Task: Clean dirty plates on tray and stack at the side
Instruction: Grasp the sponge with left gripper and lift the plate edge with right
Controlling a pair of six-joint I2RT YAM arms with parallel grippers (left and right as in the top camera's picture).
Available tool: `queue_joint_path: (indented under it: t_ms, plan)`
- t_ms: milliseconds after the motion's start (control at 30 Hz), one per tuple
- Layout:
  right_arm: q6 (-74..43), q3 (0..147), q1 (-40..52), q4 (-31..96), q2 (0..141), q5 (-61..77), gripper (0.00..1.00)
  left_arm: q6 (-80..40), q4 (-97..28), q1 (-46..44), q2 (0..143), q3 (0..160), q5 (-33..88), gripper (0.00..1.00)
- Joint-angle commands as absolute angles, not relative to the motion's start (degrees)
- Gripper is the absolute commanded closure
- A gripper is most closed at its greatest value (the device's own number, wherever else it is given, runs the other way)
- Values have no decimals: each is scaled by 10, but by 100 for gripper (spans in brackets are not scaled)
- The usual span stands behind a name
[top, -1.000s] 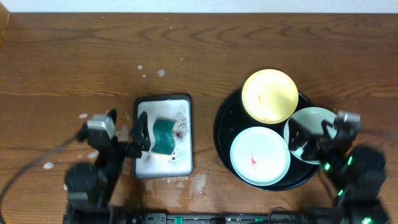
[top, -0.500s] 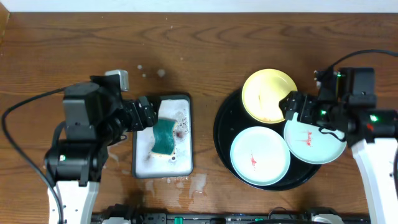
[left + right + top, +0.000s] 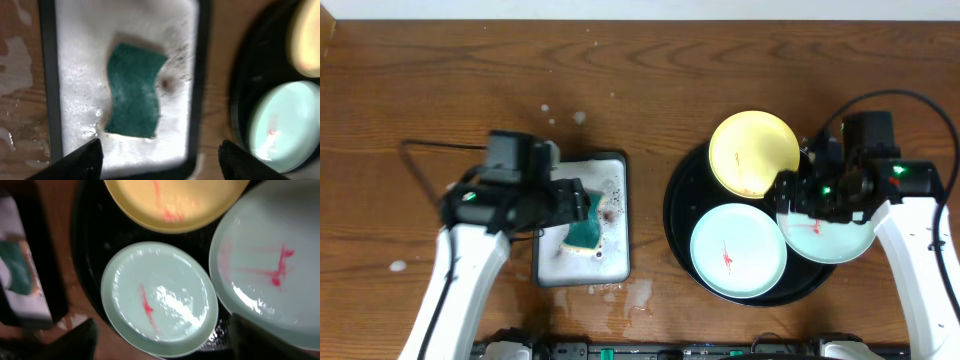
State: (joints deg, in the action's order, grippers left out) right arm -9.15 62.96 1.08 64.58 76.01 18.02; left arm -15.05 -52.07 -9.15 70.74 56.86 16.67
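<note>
**Left gripper** [image 3: 165, 162]: I see the jaws spread wide with nothing held. It hangs above the green sponge [image 3: 134, 92], which lies in the soapy white tray [image 3: 612, 262].

**Right gripper** [image 3: 172, 345]: jaws wide and empty, poised over the plates without touching any that I can see.

**Plates, all red-smeared, on the black tray** [image 3: 678, 205]:
- yellow plate [image 3: 754, 153] at 12 o'clock
- blue-green plate [image 3: 738, 250] at 7 o'clock
- mint-white plate [image 3: 832, 238] at 4 o'clock

**Change:** a second ago both arms were already reaching in, but higher up. Now each reaches in lower over its tray. The plates and sponge have not shifted.

**Edges and room:**
- The yellow and mint-white plates overhang the black rim.
- A strip of bare table [image 3: 440, 90] separates the two trays.
- Wet patches lie by the white tray's near edge.
</note>
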Motion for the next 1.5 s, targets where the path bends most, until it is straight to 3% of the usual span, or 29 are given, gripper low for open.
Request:
queue_joint_path:
  t_ms: [0,67,100,133,200,233,300,467,600,733,900,1367,1467]
  plan:
    - [-85,601,15,642,761,185,28,-171,-498,-124,759,548,94,29]
    - [-84,591,15,637,761,185,38,-182,-487,-134,800,542,55,30]
    - [-80,590,15,638,761,185,38,-191,-485,-134,820,542,38,30]
    - [-77,590,15,639,761,184,34,-192,-480,-133,836,542,34,30]
    - [-76,590,15,642,761,185,4,-191,-462,-133,874,542,44,34]
    - [-76,590,15,643,761,185,1,-184,-452,-133,893,542,62,37]
    - [-62,590,15,642,761,184,3,-174,-433,-138,930,542,93,51]
    - [-59,588,15,639,761,182,9,-174,-401,-148,1004,542,96,67]
    - [-59,578,15,639,761,182,11,-174,-392,-147,1018,543,94,92]
    - [-59,548,15,621,762,180,17,-174,-422,-148,995,566,94,93]
    - [-75,502,15,561,774,176,33,-174,-478,-148,932,609,95,93]
    - [-137,444,16,522,912,123,58,-175,-538,-163,789,628,163,93]
    - [-147,430,16,489,936,125,69,-175,-537,-178,789,628,165,92]
